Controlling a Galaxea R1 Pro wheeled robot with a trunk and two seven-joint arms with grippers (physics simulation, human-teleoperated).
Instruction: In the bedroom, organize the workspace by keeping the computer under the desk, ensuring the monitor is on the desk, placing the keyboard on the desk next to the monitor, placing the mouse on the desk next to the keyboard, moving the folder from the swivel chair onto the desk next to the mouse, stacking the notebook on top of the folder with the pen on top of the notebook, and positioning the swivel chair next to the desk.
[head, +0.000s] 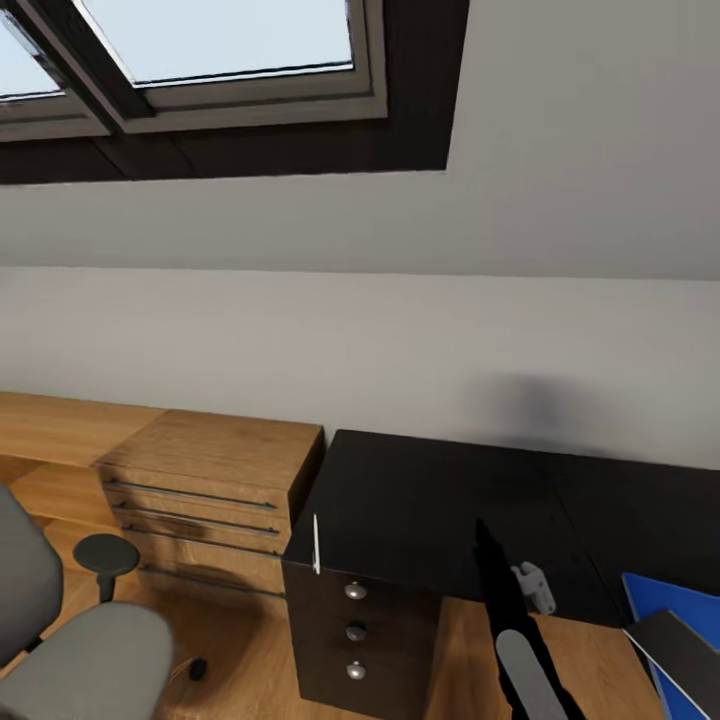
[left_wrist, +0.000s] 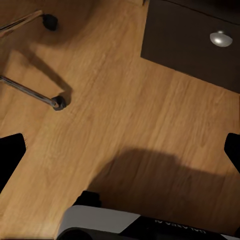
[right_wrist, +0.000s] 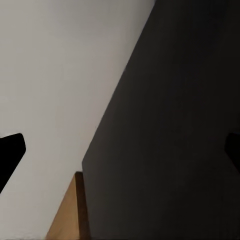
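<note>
The black-topped desk (head: 420, 500) stands against the grey wall, its dark drawer unit (head: 350, 640) below the left end. A thin white pen (head: 316, 543) lies at the desk's left edge. At the lower right corner a blue folder (head: 690, 600) carries a dark notebook (head: 685, 650), apparently on the desk's right part. The swivel chair's grey seat (head: 90, 665) and black armrest (head: 105, 553) are at the lower left. My right arm (head: 505, 610) reaches over the desk front. The right gripper (right_wrist: 120, 150) is open, facing desk top and wall. The left gripper (left_wrist: 120, 152) is open above the wood floor.
A low light-wood cabinet (head: 210, 470) stands left of the desk, under the skylight (head: 220, 40). Beneath my left gripper are the chair's chrome legs and a castor (left_wrist: 59, 102), with a drawer knob (left_wrist: 220, 38) close by. Wood floor (head: 250, 650) lies between chair and drawers.
</note>
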